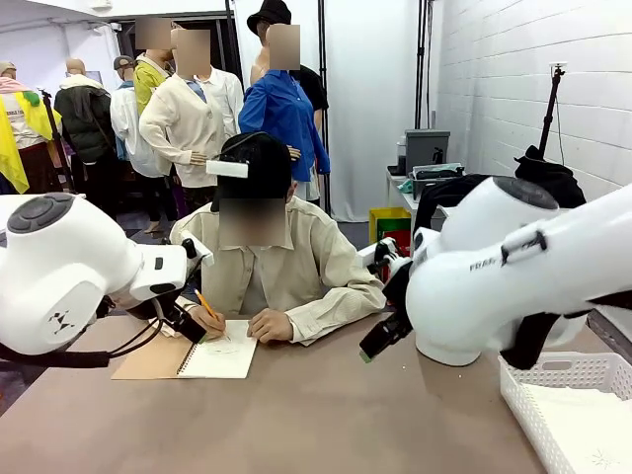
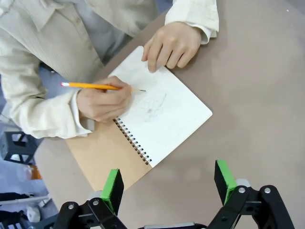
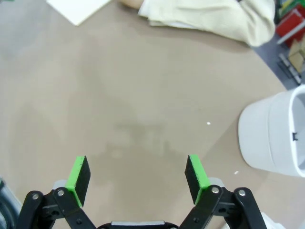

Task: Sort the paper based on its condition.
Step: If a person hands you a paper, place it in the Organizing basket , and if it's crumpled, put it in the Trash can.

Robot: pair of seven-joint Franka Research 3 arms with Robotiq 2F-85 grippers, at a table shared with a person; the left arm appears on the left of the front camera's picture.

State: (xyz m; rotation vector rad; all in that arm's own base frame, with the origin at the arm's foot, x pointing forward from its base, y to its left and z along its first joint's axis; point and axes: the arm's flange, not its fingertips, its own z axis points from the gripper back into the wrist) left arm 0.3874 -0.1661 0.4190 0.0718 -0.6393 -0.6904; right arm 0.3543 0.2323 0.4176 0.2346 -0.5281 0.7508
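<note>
Presumably waiting: left pincer (image 2: 168, 181) released, poised over spiral notebook (image 2: 102, 157). Paper (image 2: 176, 119) seemingly bound there as top page, pinned flat under a hand (image 2: 171, 45) for steady pencil (image 2: 95, 86) work. Right pincer (image 3: 137, 172) released above bare bench (image 3: 143, 95). Lattice tray (image 1: 553, 395) parked at robot's right, likely for sorted sheets.

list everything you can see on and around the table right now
table: one, grey-brown, between robot and person
notebook: one, spiral-bound, brown cover, white sketched page, before the person
pencil: one, yellow, in the writing hand, tip at the page
tray: one, white lattice, table's near right corner
writing hand: one, over the notebook
other hand: one, resting on the page's edge
left gripper: one, black, green pads, open, above the table beside the notebook
right gripper: one, black, green pads, open, over bare table
</note>
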